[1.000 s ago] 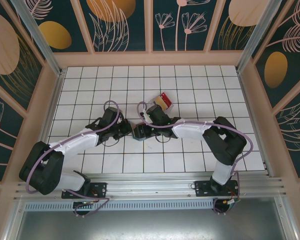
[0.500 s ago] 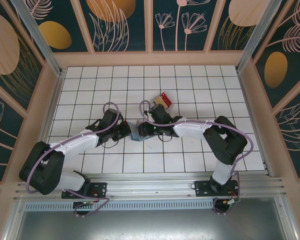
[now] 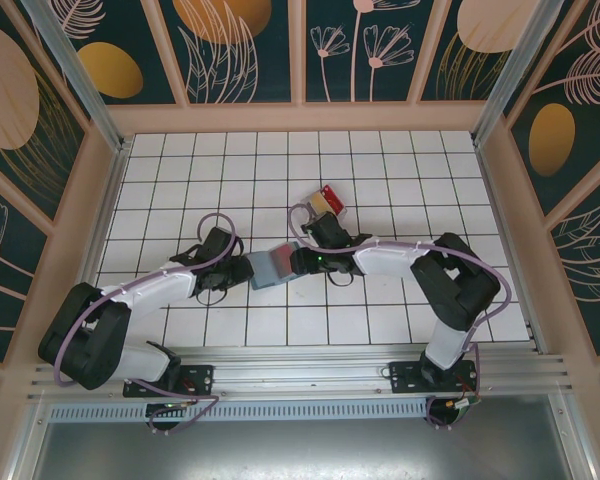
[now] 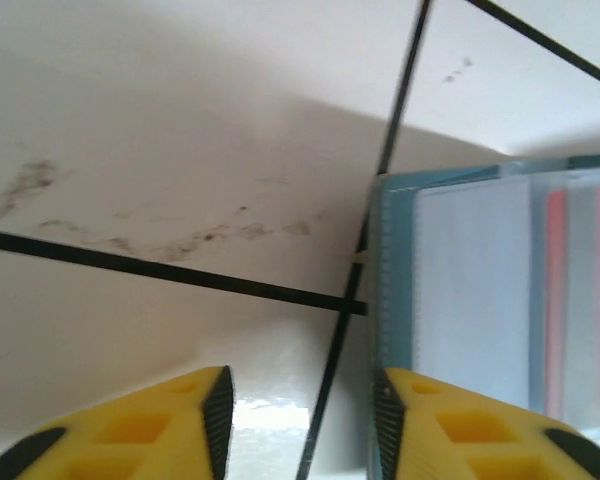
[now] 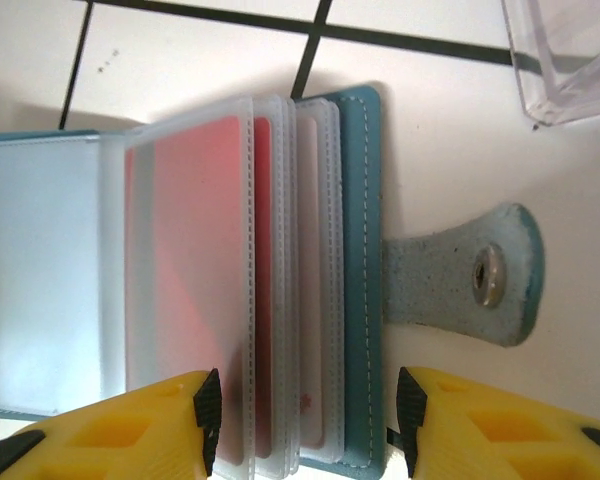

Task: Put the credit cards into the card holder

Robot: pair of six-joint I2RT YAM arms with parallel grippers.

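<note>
The card holder (image 3: 270,268) lies open on the white tiled surface (image 3: 380,160), in the middle between the two arms. The left gripper (image 3: 237,271) is just beside its left edge and the right gripper (image 3: 302,262) is at its right edge. In the left wrist view the left jaws are apart, with only bare tile and a dark grout line between the yellow fingers (image 4: 170,430). They hold nothing, and the teal edge of the holder runs under the finger on the right side of the picture. In the right wrist view the right jaws stand wide on both sides of the fanned clear sleeves (image 5: 270,250) and the teal cover. I cannot tell if they really pinch them. Something reddish shows through the sleeves, but I cannot say if it is a card. The snap strap (image 5: 465,272) lies flat and points away from the holder, past the clear tray (image 5: 570,60). The credit cards – one red (image 3: 330,194), one tan (image 3: 320,205) – lie in this tray, near the holder on its far side.
</note>
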